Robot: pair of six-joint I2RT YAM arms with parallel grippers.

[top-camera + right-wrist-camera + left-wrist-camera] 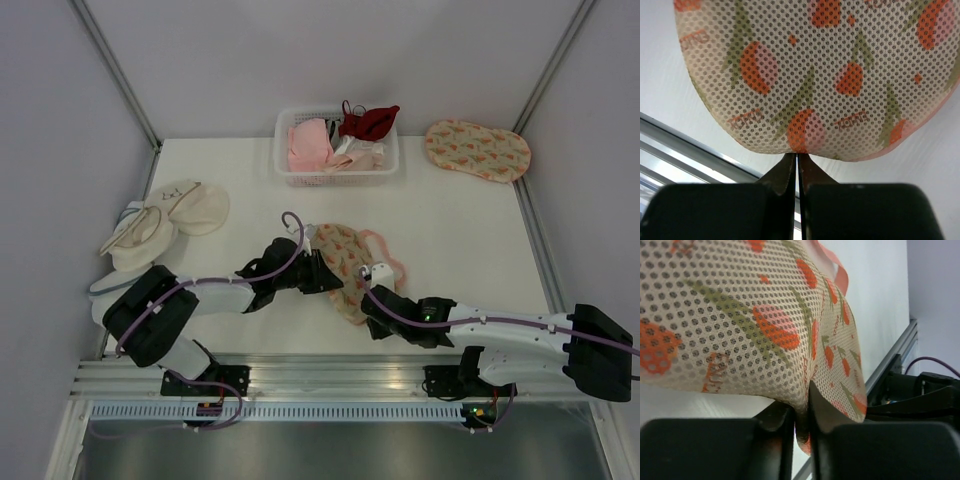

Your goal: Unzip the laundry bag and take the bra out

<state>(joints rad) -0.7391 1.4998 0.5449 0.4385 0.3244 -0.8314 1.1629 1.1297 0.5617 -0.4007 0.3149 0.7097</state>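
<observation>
A: Left gripper [801, 412] nips a fold of the laundry bag [345, 262], which lies mid-table between our arms.
B: Right gripper [796, 159] is pinched tight at its rim. We're at the unzipping, bra unseen. Next we need the zip pull, drawn round the edge.

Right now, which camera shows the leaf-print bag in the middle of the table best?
The top external view: it shows almost the whole laundry bag lying on the table. Each wrist view shows only a close patch of its printed mesh.
</observation>
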